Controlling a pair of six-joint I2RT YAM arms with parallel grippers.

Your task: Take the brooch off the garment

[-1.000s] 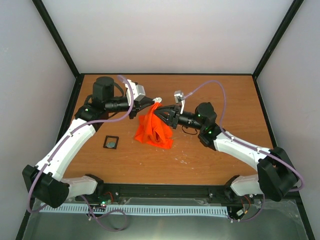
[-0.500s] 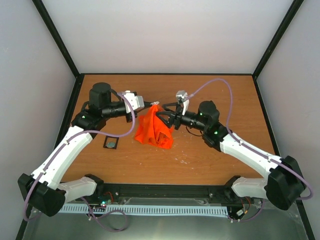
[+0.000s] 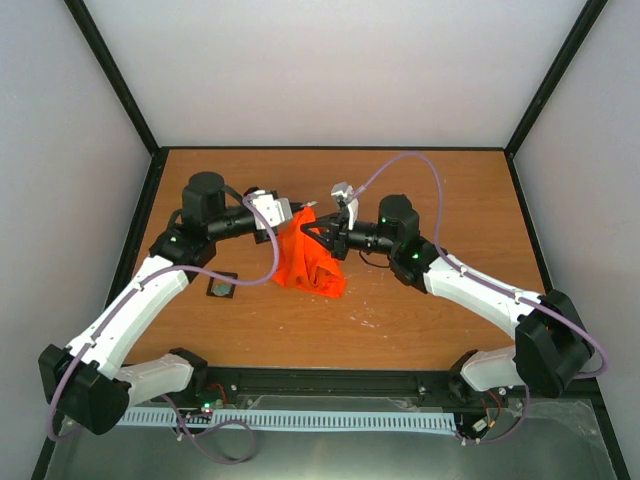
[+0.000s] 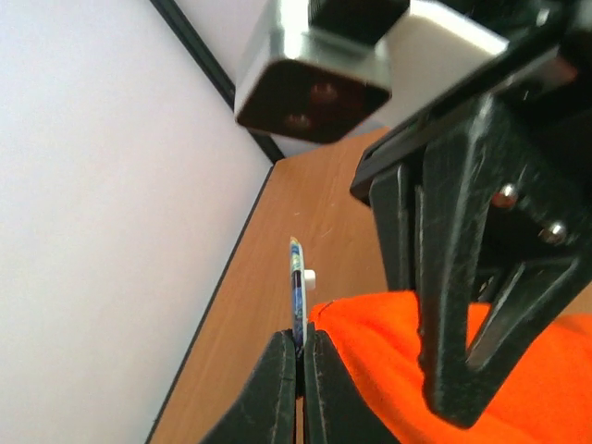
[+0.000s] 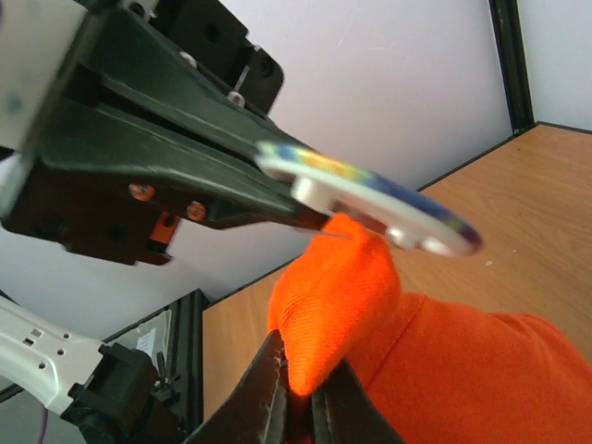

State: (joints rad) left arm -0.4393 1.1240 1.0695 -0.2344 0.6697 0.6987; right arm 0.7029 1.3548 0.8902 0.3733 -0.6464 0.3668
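Note:
The bright orange garment [image 3: 309, 258] hangs bunched above the table's middle, lifted at its top between both grippers. My left gripper [image 4: 301, 340] is shut on the edge of the brooch [image 4: 296, 291], a thin round disc with a blue and yellow face and a white back. The brooch also shows in the right wrist view [image 5: 370, 197], still pinned to the cloth's peak by a thin pin. My right gripper [image 5: 298, 393] is shut on a fold of the garment [image 5: 338, 305] just below the brooch. In the top view the left gripper [image 3: 297, 210] and right gripper [image 3: 316, 228] nearly touch.
A small black square frame [image 3: 221, 287] lies on the wooden table left of the garment. Black frame rails and white walls bound the table [image 3: 440, 330].
Both arms have shifted slightly down with the garment's top held between them. The right gripper has moved closer to the left one.

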